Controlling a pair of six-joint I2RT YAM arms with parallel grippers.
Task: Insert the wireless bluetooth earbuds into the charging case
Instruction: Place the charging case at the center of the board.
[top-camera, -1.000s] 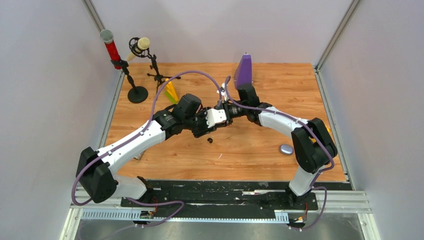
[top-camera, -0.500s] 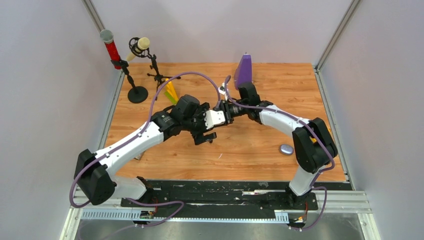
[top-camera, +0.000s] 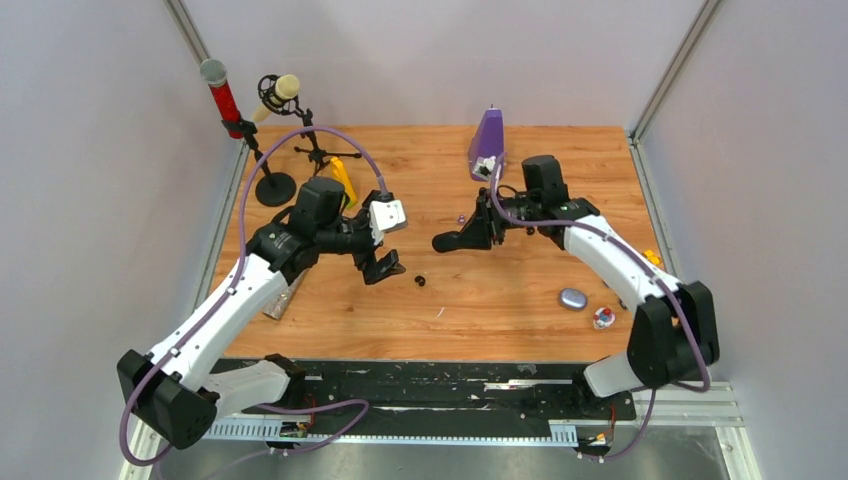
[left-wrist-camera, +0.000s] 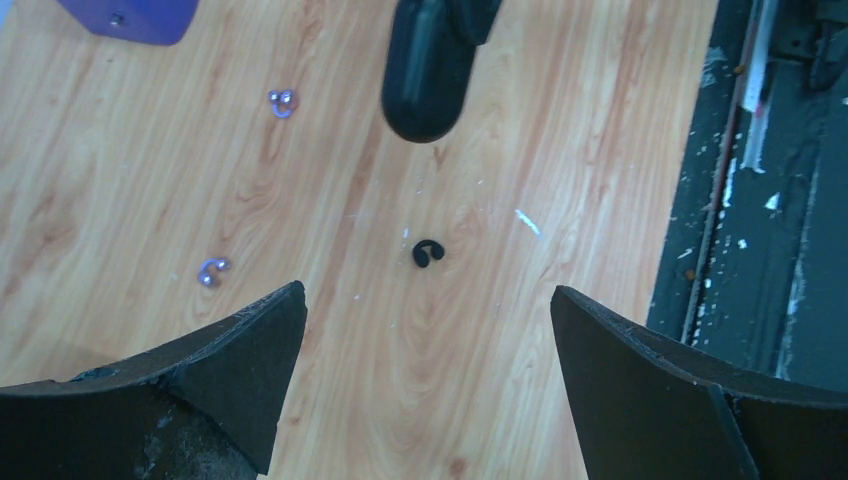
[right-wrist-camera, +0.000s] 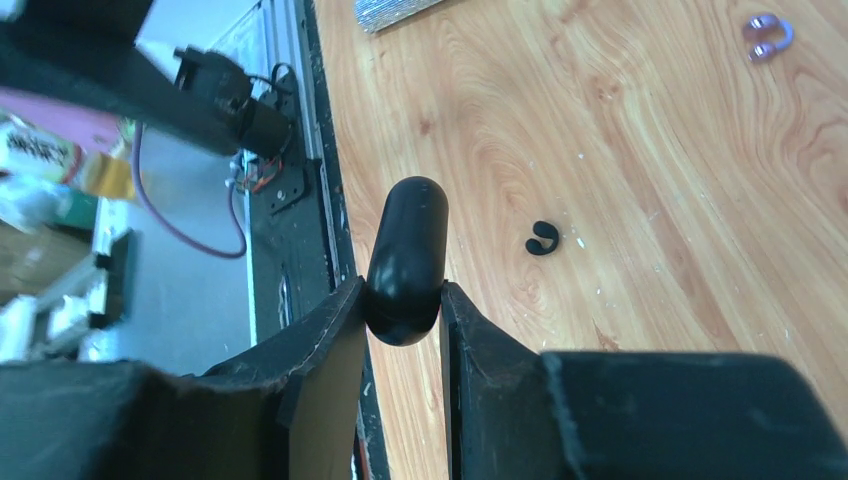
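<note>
My right gripper (right-wrist-camera: 402, 300) is shut on one end of a black oval charging case (right-wrist-camera: 405, 250), held above the table (top-camera: 520, 280); from above the case (top-camera: 448, 241) sticks out leftward from the gripper (top-camera: 482, 230). One black earbud (top-camera: 419, 281) lies on the wood between the arms, also seen as a black earbud (left-wrist-camera: 427, 253) and a black earbud (right-wrist-camera: 542, 238). Two pale purple earbuds (left-wrist-camera: 282, 100) (left-wrist-camera: 211, 270) lie further back. My left gripper (left-wrist-camera: 425, 300) (top-camera: 385, 266) is open and holds nothing, just left of the black earbud.
A pale purple case (top-camera: 572, 298) lies at the right front, with a small red-and-white item (top-camera: 603, 318) beside it. A purple wedge (top-camera: 487, 143) stands at the back. Two microphones on stands (top-camera: 272, 150) and a yellow object (top-camera: 343, 175) are at the back left.
The two arms, joined at the centre a second ago, have parted. My left gripper opened and drew back left. My right gripper moved right, keeping the black case.
</note>
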